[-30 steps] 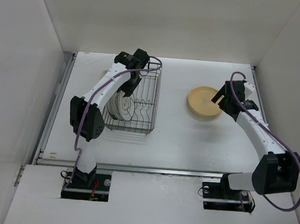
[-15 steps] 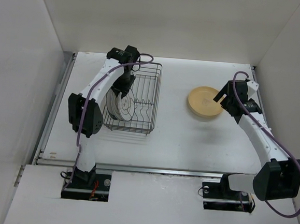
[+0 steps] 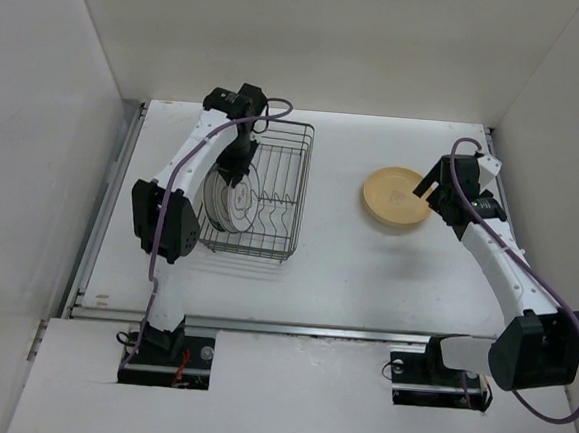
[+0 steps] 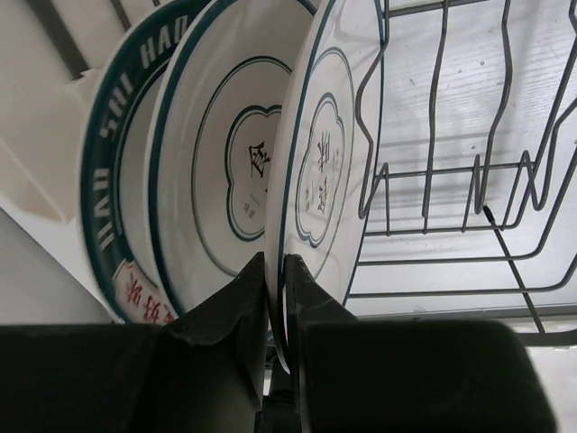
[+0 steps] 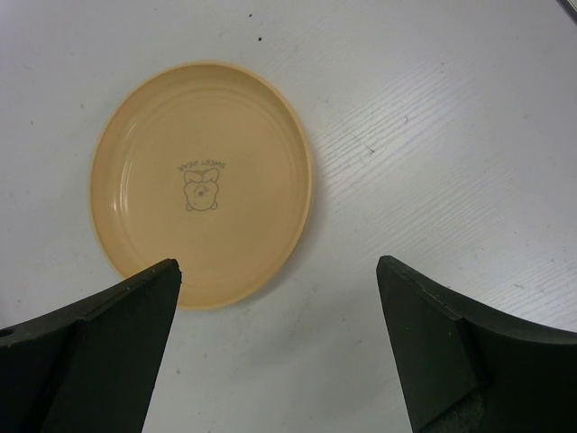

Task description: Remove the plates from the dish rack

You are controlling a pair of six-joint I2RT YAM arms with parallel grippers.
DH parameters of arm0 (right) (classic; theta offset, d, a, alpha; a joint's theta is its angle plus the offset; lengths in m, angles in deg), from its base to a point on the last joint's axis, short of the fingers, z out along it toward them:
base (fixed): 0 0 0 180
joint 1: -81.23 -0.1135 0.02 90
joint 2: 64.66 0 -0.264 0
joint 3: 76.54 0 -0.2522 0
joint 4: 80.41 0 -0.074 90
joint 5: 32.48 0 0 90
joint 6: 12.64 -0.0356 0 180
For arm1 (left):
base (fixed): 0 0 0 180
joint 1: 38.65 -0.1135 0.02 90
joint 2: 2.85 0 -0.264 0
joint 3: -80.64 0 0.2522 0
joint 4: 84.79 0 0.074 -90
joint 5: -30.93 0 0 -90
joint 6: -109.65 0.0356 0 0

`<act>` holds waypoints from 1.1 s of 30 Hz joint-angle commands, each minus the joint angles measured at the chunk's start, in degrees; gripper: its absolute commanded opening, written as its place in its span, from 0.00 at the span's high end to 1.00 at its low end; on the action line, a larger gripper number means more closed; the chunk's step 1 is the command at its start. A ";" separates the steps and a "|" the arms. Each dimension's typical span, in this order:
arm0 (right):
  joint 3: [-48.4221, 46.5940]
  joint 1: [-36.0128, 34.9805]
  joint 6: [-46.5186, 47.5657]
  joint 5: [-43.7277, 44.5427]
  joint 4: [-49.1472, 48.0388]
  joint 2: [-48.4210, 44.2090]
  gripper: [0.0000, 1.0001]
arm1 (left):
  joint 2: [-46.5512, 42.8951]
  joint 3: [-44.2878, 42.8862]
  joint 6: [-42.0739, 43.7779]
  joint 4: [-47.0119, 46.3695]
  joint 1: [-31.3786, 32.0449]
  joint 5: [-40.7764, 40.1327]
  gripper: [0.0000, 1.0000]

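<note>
Three white plates with dark green rims (image 4: 225, 171) stand on edge in the dish rack (image 4: 433, 135), packed together at its left side. The left end effector (image 4: 275, 271) is closed on the rim of the plate nearest the rack's middle (image 4: 329, 180), one finger against each face. The dark wire rack sits on the left half of the table (image 3: 346, 261). Well apart, on the right half, a tan-orange plate (image 5: 203, 180) lies flat. The right end effector (image 5: 278, 266) hangs above it, fingers spread wide, holding and touching nothing.

The left fingers cover the pinched stretch of rim. The outermost white plate is cut off by the wrist frame's edge, and its rim lettering is only partly legible. From overhead, the left wrist hides the grip itself.
</note>
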 commanded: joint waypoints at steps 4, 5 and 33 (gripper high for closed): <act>-0.18 -0.45 0.92 0.89 -2.71 -0.88 0.05 | -9.13 -7.38 2.10 -0.39 0.88 -2.54 1.00; -0.18 -0.45 0.92 0.89 -2.71 -0.88 0.05 | -10.20 -7.38 2.10 -2.32 1.50 -2.54 1.00; 2.10 -0.98 0.40 -0.69 -2.71 -2.63 0.05 | 9.12 -7.56 6.94 -9.00 20.66 39.13 1.00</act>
